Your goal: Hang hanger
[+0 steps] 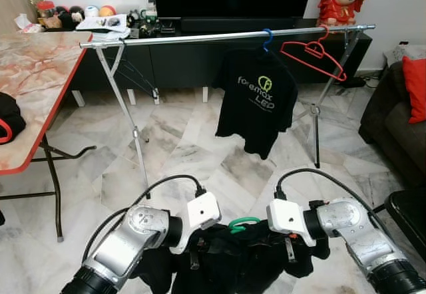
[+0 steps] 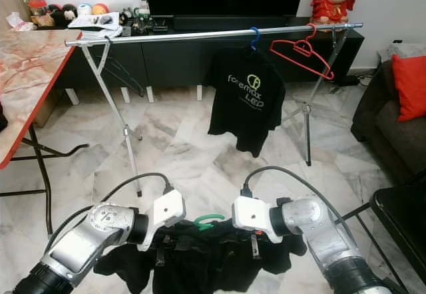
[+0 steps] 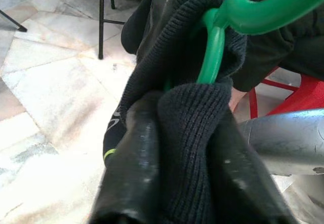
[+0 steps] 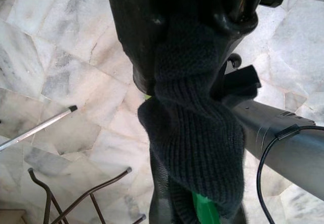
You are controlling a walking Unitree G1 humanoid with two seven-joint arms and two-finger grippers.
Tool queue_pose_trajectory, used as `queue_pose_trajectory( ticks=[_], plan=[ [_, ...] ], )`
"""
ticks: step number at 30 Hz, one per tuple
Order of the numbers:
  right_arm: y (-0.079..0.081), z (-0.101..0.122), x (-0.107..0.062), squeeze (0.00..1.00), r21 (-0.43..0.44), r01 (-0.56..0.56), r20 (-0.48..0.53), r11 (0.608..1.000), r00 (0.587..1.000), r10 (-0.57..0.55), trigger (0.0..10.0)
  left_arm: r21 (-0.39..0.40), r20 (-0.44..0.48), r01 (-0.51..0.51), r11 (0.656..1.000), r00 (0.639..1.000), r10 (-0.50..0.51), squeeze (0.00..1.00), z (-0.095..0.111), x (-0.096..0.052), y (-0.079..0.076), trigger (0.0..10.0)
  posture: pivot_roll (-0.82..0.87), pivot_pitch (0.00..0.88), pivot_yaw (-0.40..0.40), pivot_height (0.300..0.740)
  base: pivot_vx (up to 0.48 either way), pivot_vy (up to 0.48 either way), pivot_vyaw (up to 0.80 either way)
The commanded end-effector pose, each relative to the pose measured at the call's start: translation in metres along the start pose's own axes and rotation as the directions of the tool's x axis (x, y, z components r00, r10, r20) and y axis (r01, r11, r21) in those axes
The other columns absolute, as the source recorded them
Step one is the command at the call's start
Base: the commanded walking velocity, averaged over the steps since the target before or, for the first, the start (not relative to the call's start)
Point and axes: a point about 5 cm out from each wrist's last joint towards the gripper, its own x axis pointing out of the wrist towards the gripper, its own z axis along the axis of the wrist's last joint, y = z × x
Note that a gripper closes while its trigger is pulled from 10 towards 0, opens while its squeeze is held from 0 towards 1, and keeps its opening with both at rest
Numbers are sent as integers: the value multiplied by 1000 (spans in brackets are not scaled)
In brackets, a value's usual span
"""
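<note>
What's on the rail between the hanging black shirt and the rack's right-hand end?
One empty red hanger hooked on the rail, right of the black shirt; seen in both eye views.

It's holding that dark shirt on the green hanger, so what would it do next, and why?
Probably lift it toward the rail. Both tools, left and right, pinch the dark shirt by its collar, the green hanger hook stands free, and the rail has bare space left of the hung T-shirt.

A shirt hangs on the rail, table left.
</note>
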Motion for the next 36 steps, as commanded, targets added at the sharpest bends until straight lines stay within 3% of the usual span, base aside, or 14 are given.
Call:
queue_pose_trajectory(
  ticks=[1,22,24,25,26,27,28,29,36],
  plan=[
    [-9,14,-7,0,-29,72,70,997,995,-70,0,-1,-19,35,999,999,-35,0,-2,2,-3,0,-41,82,-14,740,0,0,0],
    [-9,13,-6,0,-25,84,62,996,995,-83,0,12,-48,37,999,998,-36,0,-2,1,-2,0,-39,87,-9,740,0,0,0],
    [-10,11,-6,0,-25,96,44,995,994,-95,5922,12,-47,38,999,998,-37,0,-2,1,-3,0,-39,88,-9,740,0,0,0],
    [-10,11,-6,0,-25,96,44,995,994,-95,5922,12,-47,38,999,998,-37,0,-2,1,-3,0,-39,88,-9,740,0,0,0],
    [-10,10,-6,149,-25,98,42,995,994,-97,10000,12,-46,38,999,998,-38,0,-2,1,-3,0,-39,88,-9,740,0,0,0],
    [-10,10,-6,412,-24,98,42,995,994,-97,10000,12,-45,39,999,998,-38,0,-2,1,-3,0,-39,89,-10,740,0,0,0],
    [-10,10,-6,412,-23,98,41,995,994,-97,10000,11,-45,39,999,998,-38,0,-2,1,-3,0,-39,89,-10,740,0,0,0],
    [-10,9,-5,1000,-22,95,40,995,995,-94,10000,12,-44,39,999,998,-38,0,-2,1,-3,0,-39,90,-10,740,0,0,0],
    [-6,5,-5,1000,-15,66,13,998,998,-66,10000,15,-30,-1,1000,1000,2,0,-1,0,2,0,-39,92,-11,740,0,0,0]
  ],
)
